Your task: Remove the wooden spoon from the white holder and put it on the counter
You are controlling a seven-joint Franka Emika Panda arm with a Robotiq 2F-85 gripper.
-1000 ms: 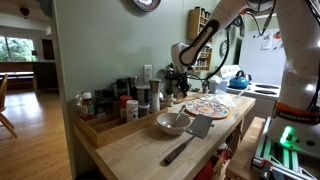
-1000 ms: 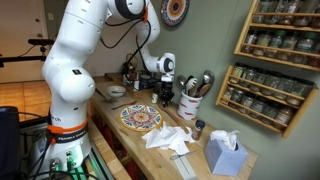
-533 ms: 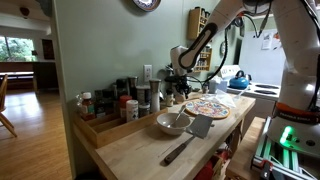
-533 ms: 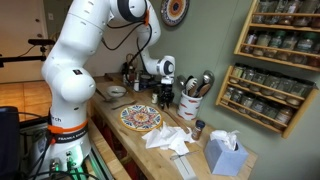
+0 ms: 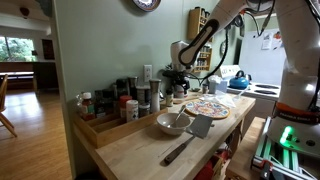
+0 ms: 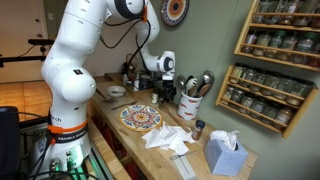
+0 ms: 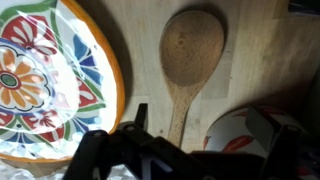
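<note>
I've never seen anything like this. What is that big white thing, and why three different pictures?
The white machine is a robot arm steered by a person. Two pictures come from cameras standing in the room; the close-up comes from one on its wrist. Its end effector, the dark grasping part, hangs low over the wooden counter. By it a wooden spoon shows flat against the counter, beside a colourful plate. A white holder of utensils stands nearby. The spoon is not gripped.
</note>
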